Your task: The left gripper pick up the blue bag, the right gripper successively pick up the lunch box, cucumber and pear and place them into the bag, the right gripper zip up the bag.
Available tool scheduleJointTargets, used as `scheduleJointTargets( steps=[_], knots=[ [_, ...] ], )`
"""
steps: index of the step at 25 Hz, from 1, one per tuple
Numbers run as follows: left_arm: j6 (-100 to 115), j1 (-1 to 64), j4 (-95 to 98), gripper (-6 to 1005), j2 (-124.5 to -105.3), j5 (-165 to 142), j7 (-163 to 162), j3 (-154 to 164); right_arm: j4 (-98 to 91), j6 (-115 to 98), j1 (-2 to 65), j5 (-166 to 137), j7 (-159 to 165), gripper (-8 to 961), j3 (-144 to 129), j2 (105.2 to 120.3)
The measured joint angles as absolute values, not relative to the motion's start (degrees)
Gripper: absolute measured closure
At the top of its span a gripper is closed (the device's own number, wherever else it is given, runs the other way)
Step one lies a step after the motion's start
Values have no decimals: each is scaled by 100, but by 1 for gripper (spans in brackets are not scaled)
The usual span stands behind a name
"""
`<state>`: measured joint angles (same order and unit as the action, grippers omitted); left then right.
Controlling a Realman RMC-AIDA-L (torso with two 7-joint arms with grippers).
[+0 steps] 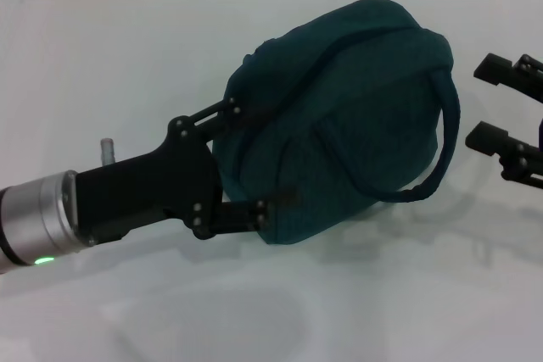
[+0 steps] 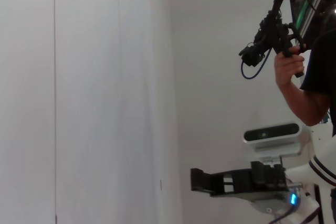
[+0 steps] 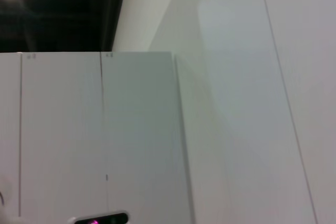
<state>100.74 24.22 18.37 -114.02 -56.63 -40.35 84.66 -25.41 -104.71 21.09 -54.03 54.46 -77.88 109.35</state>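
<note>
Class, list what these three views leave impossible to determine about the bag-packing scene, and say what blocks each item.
- Contents of the blue bag: head view, hidden by its own fabric; lunch box, cucumber and pear appear nowhere.
- Zipper state: head view, no zipper line is discernible.
- Left gripper contact: its fingers straddle the bag's end, the pads hidden by fabric.
- Right gripper: head view, body cut by the frame edge.
- Wrist views: both show walls, no table.

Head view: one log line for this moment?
left gripper: open at bag, lifted | right gripper: open, beside bag, apart | lunch box, cucumber, pear: not visible
</note>
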Motion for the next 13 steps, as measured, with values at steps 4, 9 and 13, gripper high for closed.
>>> scheduleJointTargets(
  steps=[4, 9, 13],
  knots=[
    [10188, 2388, 1838, 124, -11410, -5640, -3972, 8318, -2541, -10588, 2121, -5468, 5445, 173, -7771, 10966],
    [10114, 2374, 1858, 124, -11417, -5674, -3962, 8243, -2540, -10452, 2190, -5622, 5489, 173, -7762, 11000],
    [9921, 2354, 1822, 124, -11394, -5707, -3973, 8248, -2540, -10230, 2291, -5965, 5624, 173, -7754, 10978]
  ],
)
